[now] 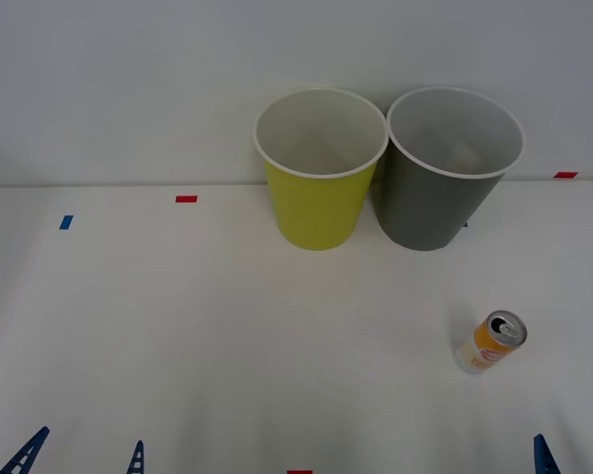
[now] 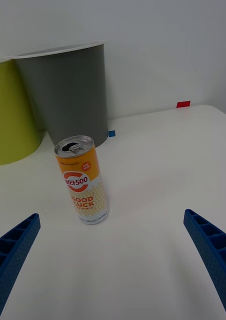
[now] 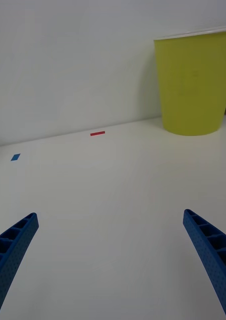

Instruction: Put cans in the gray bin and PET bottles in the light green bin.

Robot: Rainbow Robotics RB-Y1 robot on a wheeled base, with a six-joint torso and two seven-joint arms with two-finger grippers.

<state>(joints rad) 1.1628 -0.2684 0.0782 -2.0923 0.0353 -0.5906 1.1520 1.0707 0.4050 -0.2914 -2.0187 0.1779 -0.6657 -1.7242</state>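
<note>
The can point(image 1: 491, 342), orange & white w/ a silver pull-tab top, is seen standing upright on the white table point(image 1: 227, 326), toward the robot's right side and nearer the robot than both bins. In the right wrist view the can point(image 2: 83, 181) is shown ahead of the right gripper point(image 2: 110, 260), roughly between the lines of its two blue ribbed fingers point(image 2: 213, 250) but not touched by either; the fingers are spread wide apart w/ nothing held. The gray bin point(image 1: 449, 170) is placed at the far edge of the table against the wall, upright, white rim up, pale inner wall visible. The light green bin point(image 1: 319, 168) is set just beside it on the robot's left, the two rims nearly touching; whether they actually touch can't be told. In the right wrist view the gray bin point(image 2: 68, 95) is seen behind the can, well apart from it. The left gripper point(image 3: 110, 260) is held low over bare table on the robot's left side, fingers point(image 3: 13, 250) likewise spread wide, nothing gripped; its tips point(image 1: 79, 456) are seen at the near edge in the front view. Small tape marks are noted on the table: a red mark point(image 1: 186, 198), a blue mark point(image 1: 66, 222) & another red mark point(image 1: 565, 175) near the far right corner.
</note>
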